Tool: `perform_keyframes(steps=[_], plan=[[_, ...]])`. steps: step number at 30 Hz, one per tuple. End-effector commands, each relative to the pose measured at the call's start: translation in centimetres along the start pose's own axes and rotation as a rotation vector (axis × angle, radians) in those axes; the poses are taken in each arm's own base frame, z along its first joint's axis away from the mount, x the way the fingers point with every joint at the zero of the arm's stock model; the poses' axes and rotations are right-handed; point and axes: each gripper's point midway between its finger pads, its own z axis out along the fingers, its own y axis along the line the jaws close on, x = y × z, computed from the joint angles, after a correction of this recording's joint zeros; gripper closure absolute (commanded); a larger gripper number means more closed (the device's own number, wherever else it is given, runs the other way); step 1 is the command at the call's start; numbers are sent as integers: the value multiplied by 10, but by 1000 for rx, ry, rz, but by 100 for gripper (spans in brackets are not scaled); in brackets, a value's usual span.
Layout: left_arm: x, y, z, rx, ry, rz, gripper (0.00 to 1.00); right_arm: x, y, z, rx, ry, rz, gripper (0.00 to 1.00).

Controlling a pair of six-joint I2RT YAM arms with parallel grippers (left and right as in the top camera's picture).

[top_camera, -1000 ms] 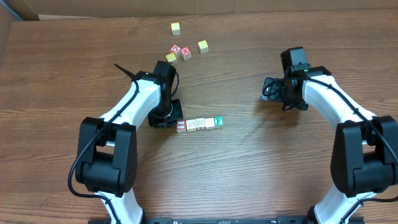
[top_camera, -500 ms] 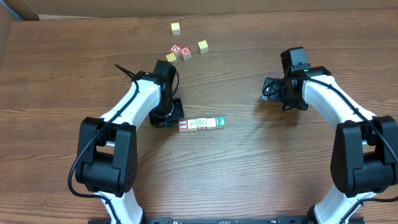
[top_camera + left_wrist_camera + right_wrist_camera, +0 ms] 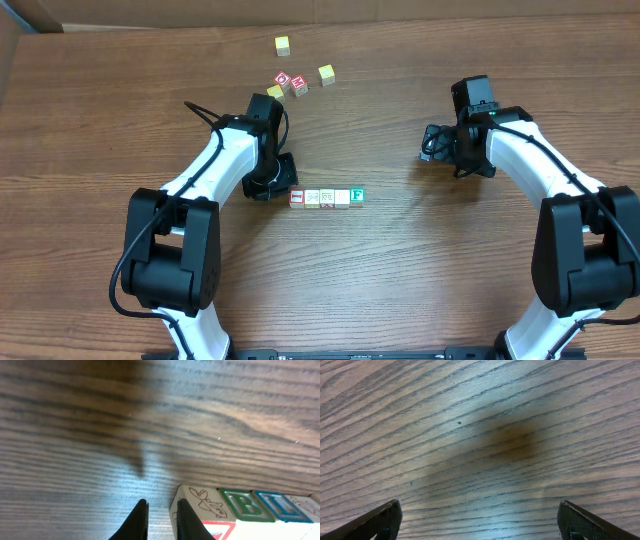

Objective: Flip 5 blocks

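Observation:
Five small blocks stand in a tight row at mid table, from the red-and-white one (image 3: 296,198) through pale ones (image 3: 326,198) to the green-faced one (image 3: 356,195). My left gripper (image 3: 280,190) sits at the row's left end, low over the wood. In the left wrist view its jaws (image 3: 162,505) are all but shut with a thin bare gap, and the right finger (image 3: 182,515) presses against the end block, which shows a fish print (image 3: 205,502). Beside that block stand a green B block (image 3: 245,506) and a blue L block (image 3: 280,507). My right gripper (image 3: 432,145) (image 3: 480,520) hangs wide open over bare wood.
A loose cluster lies at the back: yellow cubes (image 3: 283,45) (image 3: 326,73) (image 3: 275,92) and two red-faced cubes (image 3: 283,79) (image 3: 300,87). The table's far edge (image 3: 330,24) runs just behind them. A black cable (image 3: 205,115) loops off the left arm.
My left gripper slid a little toward the table's far edge and the row of blocks shifted right, straightening. The right arm has not moved.

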Motion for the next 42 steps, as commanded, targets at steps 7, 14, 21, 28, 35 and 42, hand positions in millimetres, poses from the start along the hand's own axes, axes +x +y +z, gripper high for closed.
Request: perform_keyframes(steps=[7,14,21,28,35,42], plan=[[4,-2,0,19,17,11,87,-12,2,-14,-11,-48,0,0],[3,5,-15,55,60,33,96,-12,2,-14,-11,-48,0,0],[5,-17,-63,204,123,171,96,-12,2,-14,-11,-48,0,0],[8,-49,-103,367,141,195,96,-12,2,-14,-11,-48,0,0],[15,-45,-104,348,172,183,96,-12,2,-14,-11,-48,0,0],[15,-44,-104,341,170,184,96,-12,2,-14,-11,-48,0,0]])
